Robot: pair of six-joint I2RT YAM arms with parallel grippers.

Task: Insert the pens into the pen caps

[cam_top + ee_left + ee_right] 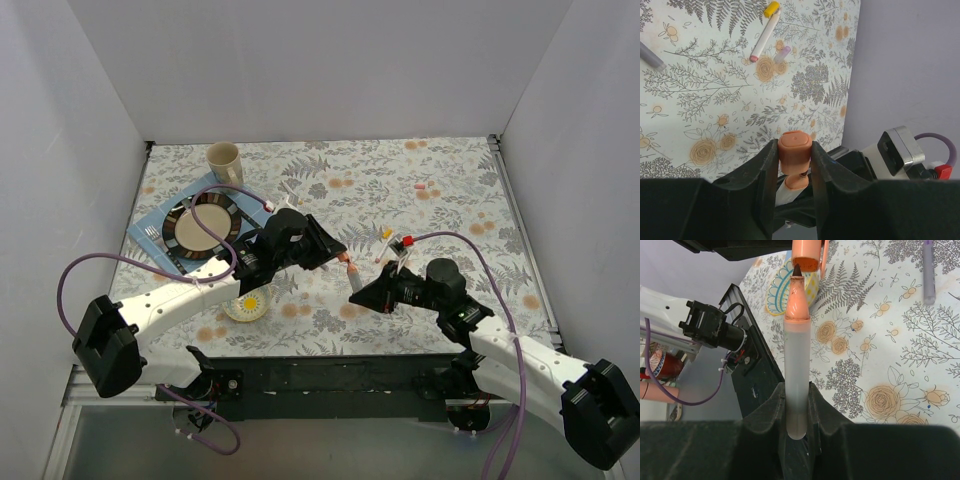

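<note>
My left gripper (pixel 795 148) is shut on an orange pen cap (pixel 795 145), open end toward the right arm. My right gripper (pixel 796 392) is shut on the pale barrel of an orange pen (pixel 796 355). Its dark nib sits right at the mouth of the orange cap (pixel 806 252). In the top view both grippers meet mid-table, left (pixel 338 252) and right (pixel 366 292), with the pen (pixel 355 279) between them. A pen (pixel 765 31) with a pink end, a yellow cap and a purple cap (pixel 782 52) lie on the cloth. A purple pen (pixel 928 270) lies farther off.
A beige cup (pixel 224 160) stands at the back left. A striped plate (pixel 200 225) sits on a blue napkin (pixel 143 228) with cutlery. A small yellow dish (pixel 248 305) is near the front edge. A pink cap (pixel 422 186) lies at the back right.
</note>
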